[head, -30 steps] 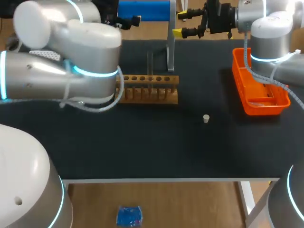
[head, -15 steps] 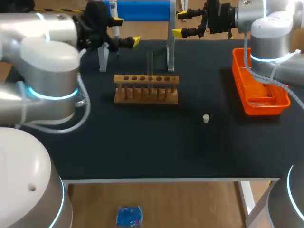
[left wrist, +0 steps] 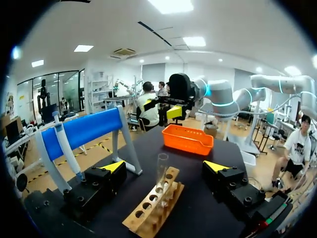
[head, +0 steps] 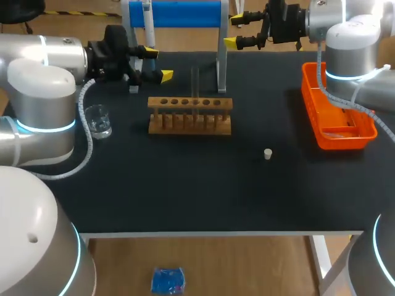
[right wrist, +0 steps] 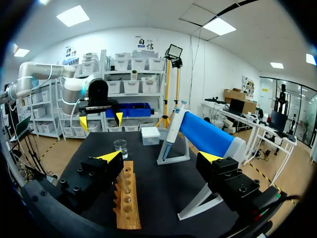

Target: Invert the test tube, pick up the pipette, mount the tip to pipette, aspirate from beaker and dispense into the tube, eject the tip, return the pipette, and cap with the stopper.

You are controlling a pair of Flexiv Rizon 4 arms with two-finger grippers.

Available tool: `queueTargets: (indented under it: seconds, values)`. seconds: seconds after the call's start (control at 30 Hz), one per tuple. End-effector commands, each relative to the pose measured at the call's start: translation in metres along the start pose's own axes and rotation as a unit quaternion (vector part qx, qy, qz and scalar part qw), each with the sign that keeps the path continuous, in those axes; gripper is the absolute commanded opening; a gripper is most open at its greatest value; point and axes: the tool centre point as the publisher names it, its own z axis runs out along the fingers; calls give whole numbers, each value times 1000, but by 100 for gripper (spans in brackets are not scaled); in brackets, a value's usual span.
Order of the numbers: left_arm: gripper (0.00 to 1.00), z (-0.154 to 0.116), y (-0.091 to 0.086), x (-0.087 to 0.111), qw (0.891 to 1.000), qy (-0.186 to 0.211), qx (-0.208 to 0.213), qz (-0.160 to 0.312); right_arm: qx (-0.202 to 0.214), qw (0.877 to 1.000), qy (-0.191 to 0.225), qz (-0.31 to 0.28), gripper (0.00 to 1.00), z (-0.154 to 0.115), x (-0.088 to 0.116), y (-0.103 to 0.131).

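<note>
A clear test tube (head: 195,81) stands in the wooden rack (head: 190,115) at mid-table; in the left wrist view the test tube (left wrist: 161,171) rises from the rack (left wrist: 152,210) just ahead of the fingers. My left gripper (head: 157,65) hovers open behind the rack's left end. The pipette (head: 146,13) hangs on the blue stand (head: 187,12) at the back, as does the pipette (right wrist: 171,130) in the right wrist view. A glass beaker (head: 99,120) sits at the left. The small stopper (head: 268,153) lies right of centre. My right gripper (head: 234,31) is open, high at the back.
An orange tray (head: 337,114) lies along the table's right side. The stand's metal legs (head: 221,68) come down behind the rack. In the right wrist view a white box (right wrist: 150,135) sits near the beaker (right wrist: 120,147).
My left arm has swung back to the left, uncovering the beaker. Its gripper has come down and forward toward the rack's left end. The right arm has stayed put.
</note>
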Motion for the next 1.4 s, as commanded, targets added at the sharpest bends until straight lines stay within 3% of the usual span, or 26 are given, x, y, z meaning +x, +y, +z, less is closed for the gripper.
queueTargets:
  seconds: [0.03, 0.4, 1.1, 1.4]
  values:
    - [100, 24, 12, -3, 999, -6, 38, -1, 2, 1000, 1, 0, 100, -1, 0, 1]
    - [100, 35, 26, -9, 999, -26, 40, -12, 2, 1000, 1, 0, 100, -1, 0, 1]
    - [100, 35, 26, -9, 999, -29, 42, -11, 2, 1000, 1, 0, 100, -1, 0, 1]
    - [100, 35, 26, -9, 999, -29, 42, -11, 31, 999, -17, -22, 100, -61, 34, -12]
